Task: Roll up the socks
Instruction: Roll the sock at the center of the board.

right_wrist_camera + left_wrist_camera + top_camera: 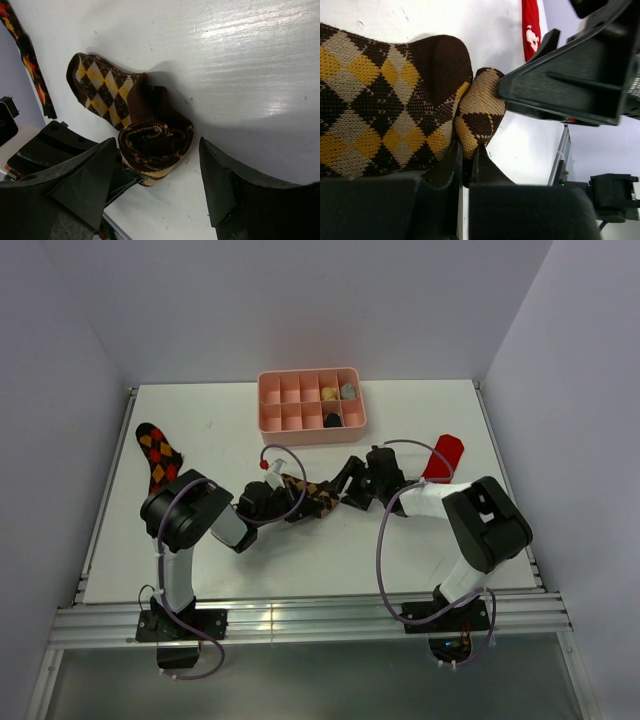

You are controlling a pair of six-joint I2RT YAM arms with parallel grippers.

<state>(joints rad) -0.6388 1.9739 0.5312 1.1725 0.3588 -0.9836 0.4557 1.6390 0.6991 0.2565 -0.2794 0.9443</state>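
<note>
White rectangular table (220,410), faintly scuffed, plain pale lilac-grey walls (300,300) closing it in at the back and on both sides, ribbed aluminium rails (320,620) along its near edge, grey floor (300,680) below them, soft even light, a bright sheen (260,65) on the tabletop

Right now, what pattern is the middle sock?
Middle sock: brown with yellow-tan diamonds, best in left wrist view.

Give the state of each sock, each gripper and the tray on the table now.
tan argyle sock, one end rolled up, the rest flat.
red-orange argyle sock, flat, unrolled.
red sock, lying unrolled.
left gripper, shut on the tan argyle sock at its rolled end.
right gripper, open, the rolled end between its fingers.
pink tray, three compartments hold small things, the others look empty.
</note>
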